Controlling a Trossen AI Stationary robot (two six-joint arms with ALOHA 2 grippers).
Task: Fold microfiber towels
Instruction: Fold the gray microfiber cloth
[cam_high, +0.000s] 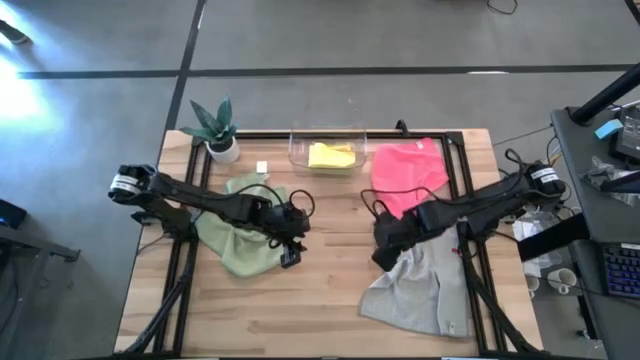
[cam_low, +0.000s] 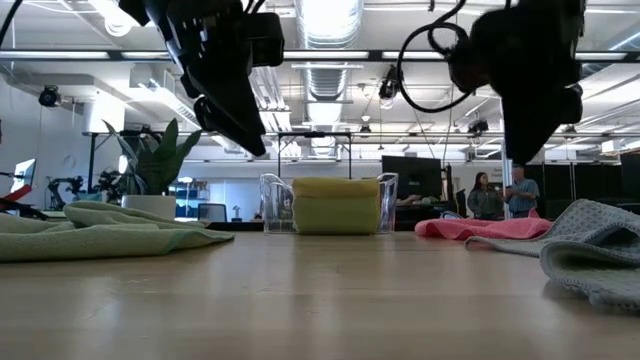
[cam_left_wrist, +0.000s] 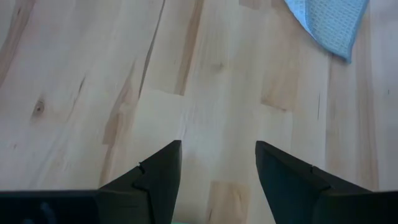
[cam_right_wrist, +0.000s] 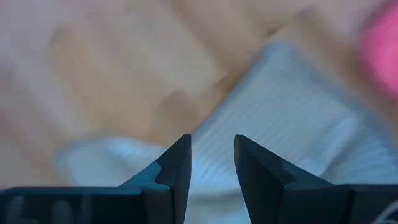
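- A wooden table (cam_high: 330, 300) seen from above, with two dark robot arms reaching in, one from 9 o'clock and one from 3 o'clock.
- Done so far, as a judgement: one yellow towel (cam_high: 331, 156) lies folded flat inside the clear plastic bin (cam_high: 296, 148) at 12 o'clock. In the low view a lime green layer seems to sit under it, but this cannot be told for sure.
- Not yet folded: a sage green towel (cam_high: 238, 240) lies rumpled at about 9 o'clock, a hot pink towel (cam_high: 408, 172) lies loosely spread at about 2 o'clock, and a light grey towel (cam_high: 420, 290) lies crumpled at about 5 o'clock.
- The left gripper (cam_high: 291, 252) hangs above bare wood just beside the sage green towel's edge nearest the table centre. Its jaws stand wide apart and hold nothing.
- The right gripper (cam_high: 381, 254) hangs above the light grey towel's upper left edge. Its jaws are a narrow gap apart with nothing between them. The low view shows both grippers raised clear of the table.
- A small potted plant (cam_high: 220, 130) stands at 11 o'clock.
- Judged overall, the job is under halfway, with three towels left to fold.
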